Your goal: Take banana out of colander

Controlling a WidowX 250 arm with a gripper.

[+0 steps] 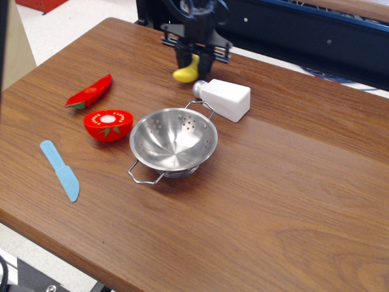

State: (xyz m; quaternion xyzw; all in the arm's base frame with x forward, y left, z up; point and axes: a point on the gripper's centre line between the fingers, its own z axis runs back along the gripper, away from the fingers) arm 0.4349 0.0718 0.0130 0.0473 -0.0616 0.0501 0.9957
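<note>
I see the table [292, 201] with the colander [174, 143] sitting empty near its middle. A white shaker [225, 99] lies just behind it. My gripper [195, 61] is near the far edge, fingers clamped on the banana [186, 72], low over the wood. My worry: the banana's tip is close to the shaker's cap, so lowering or releasing carelessly could knock it rolling.

Claw [194, 62] clamped, pointing down
</note>
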